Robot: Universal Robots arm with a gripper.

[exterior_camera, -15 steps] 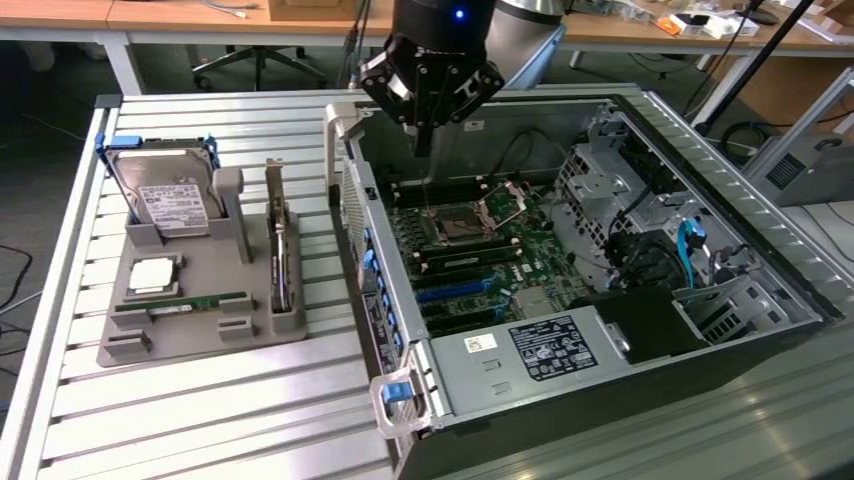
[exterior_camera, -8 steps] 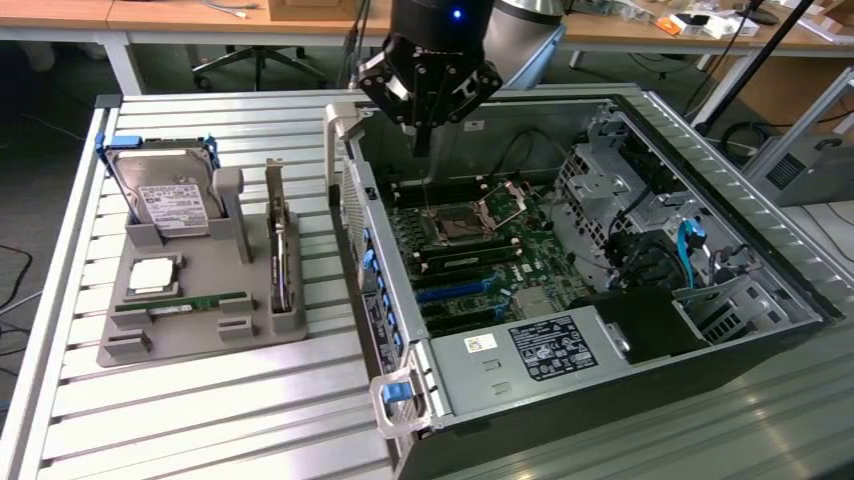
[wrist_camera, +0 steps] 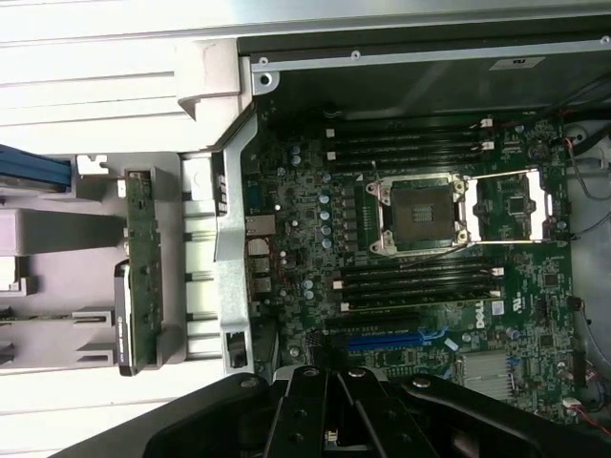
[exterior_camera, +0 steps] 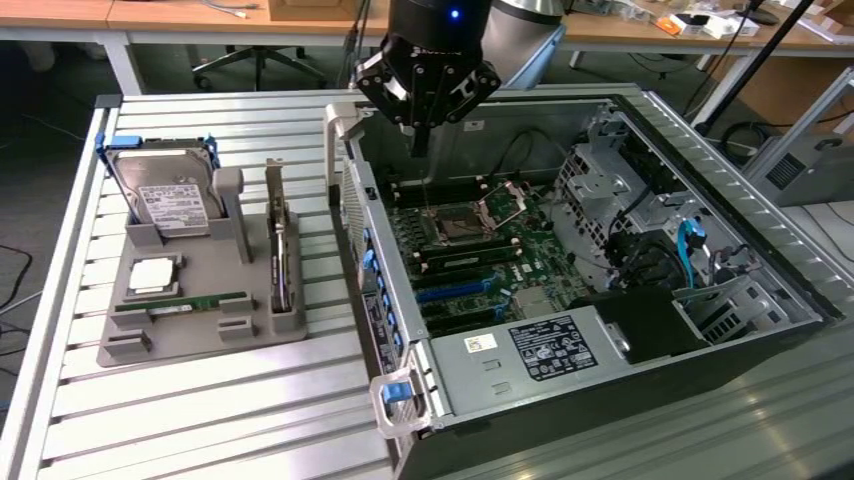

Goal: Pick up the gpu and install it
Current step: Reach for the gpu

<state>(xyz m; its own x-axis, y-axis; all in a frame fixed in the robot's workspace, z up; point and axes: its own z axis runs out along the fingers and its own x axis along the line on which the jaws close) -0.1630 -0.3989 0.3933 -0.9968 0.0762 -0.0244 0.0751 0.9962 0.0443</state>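
Closest to the lens in the wrist view we see the black fingers (wrist_camera: 334, 410), clenched together with nothing between them, hanging above the motherboard (wrist_camera: 430, 248) of the open computer case (wrist_camera: 234, 219). In the exterior view the fingers (exterior_camera: 420, 138) taper to a closed point at twelve o'clock of the scene, over the far end of the case (exterior_camera: 400, 340) and above the board's bare processor socket (exterior_camera: 463, 225)

The gpu (exterior_camera: 278, 250) stands outside the case, on its long edge in a slot of the grey holder (exterior_camera: 200, 340). The holder lies on the slatted worktop (exterior_camera: 200, 420) at nine o'clock from the case. From the wrist we see the gpu (wrist_camera: 143, 277) as a narrow green board running alongside the case's outer wall, just beside it and apart from it. In the exterior view the fingers hang between one and two o'clock from the gpu, well apart from it

A hard drive (exterior_camera: 171, 200) with a white label stands propped in the holder at ten o'clock from the gpu, and a thin green RAM stick (exterior_camera: 180, 300) stands on its long edge at eight o'clock from it. The labelled power supply (exterior_camera: 547, 350) fills the case's seven o'clock end
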